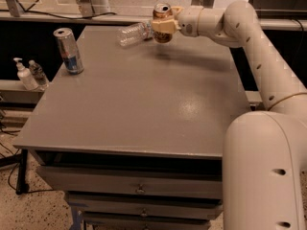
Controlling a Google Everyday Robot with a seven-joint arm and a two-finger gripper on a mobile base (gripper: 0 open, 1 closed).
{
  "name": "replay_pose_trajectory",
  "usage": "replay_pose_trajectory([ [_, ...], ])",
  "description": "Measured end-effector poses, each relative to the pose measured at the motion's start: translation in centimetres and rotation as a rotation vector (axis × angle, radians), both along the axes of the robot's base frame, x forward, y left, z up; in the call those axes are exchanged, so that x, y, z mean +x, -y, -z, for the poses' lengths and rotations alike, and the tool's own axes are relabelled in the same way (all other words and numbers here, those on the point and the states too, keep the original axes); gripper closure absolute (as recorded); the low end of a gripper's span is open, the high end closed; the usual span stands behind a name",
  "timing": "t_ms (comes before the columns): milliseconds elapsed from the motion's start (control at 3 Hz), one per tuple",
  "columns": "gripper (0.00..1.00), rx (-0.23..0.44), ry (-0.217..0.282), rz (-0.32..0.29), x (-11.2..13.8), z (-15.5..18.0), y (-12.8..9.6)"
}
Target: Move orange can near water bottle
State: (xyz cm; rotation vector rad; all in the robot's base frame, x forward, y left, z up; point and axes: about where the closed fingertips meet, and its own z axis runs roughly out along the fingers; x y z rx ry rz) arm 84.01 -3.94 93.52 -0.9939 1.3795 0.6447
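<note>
My gripper is at the far edge of the grey table, shut on the orange can, a copper-orange can with a silver top. It holds the can upright a little above the tabletop; the can's shadow falls on the surface below. The water bottle, clear crinkled plastic, lies on its side on the table just left of the can, its right end close to the gripper. Whether they touch I cannot tell.
A slim silver-and-blue can stands at the table's left edge. A white pump bottle and a tiny clear bottle stand on a lower shelf to the left. My arm runs along the table's right side. Drawers sit below the tabletop.
</note>
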Motion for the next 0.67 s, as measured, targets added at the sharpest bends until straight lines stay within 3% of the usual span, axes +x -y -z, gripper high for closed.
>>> replay_pose_trajectory([
  [667, 1.00, 0.013, -0.054, -0.003, 1.30, 1.62, -1.13],
])
